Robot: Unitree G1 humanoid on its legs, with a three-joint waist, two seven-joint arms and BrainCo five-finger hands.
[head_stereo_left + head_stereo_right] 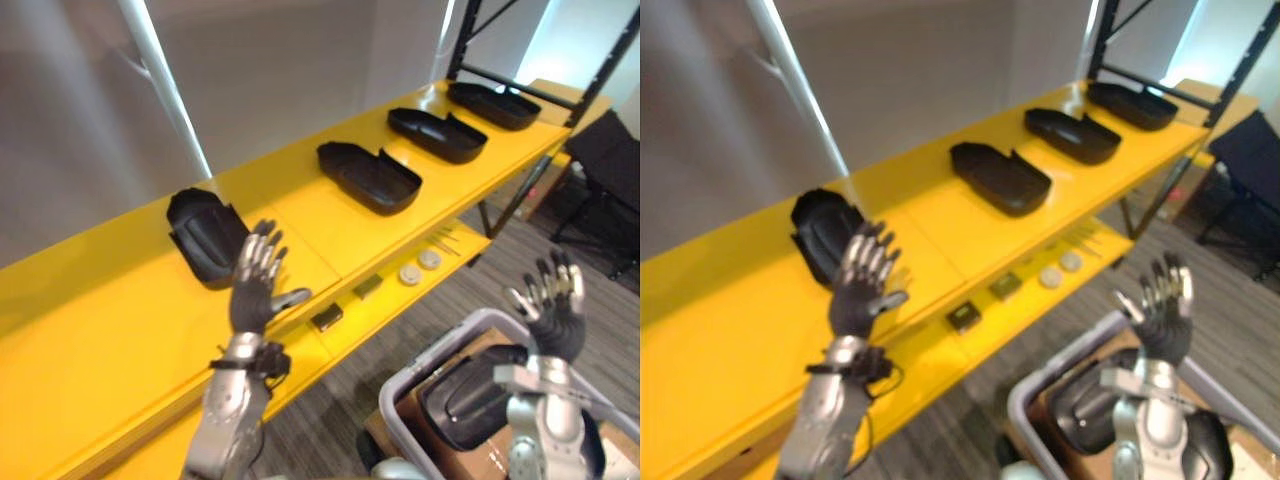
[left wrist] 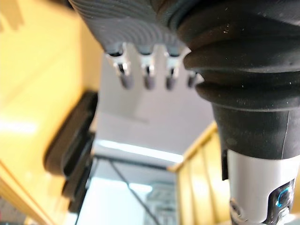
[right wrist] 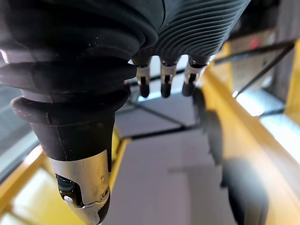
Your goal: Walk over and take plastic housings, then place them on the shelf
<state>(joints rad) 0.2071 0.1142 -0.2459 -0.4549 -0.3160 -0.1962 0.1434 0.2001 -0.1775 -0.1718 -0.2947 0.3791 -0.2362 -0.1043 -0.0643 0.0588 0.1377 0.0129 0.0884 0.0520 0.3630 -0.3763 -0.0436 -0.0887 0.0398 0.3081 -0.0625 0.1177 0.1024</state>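
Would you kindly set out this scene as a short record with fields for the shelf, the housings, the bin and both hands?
shelf: yellow, two levels
housings: four, black, spaced in a row on the top level
nearest housing: just beyond the left hand
left hand: open, empty, raised
right hand: open, empty, raised above the bin
bin: grey rim, holds a dark housing

My left hand (image 1: 255,290) is raised in front of me with the palm turned away. Its fingers are straight and fanned upward, the thumb is out to the side, and it holds nothing. My left forearm (image 1: 225,425) rises steeply beneath it. My right hand (image 1: 552,305) is lifted the same way, lower and off to my right. Its fingers (image 3: 164,79) are spread and relaxed, and it is empty, above an upright right forearm (image 1: 535,430).
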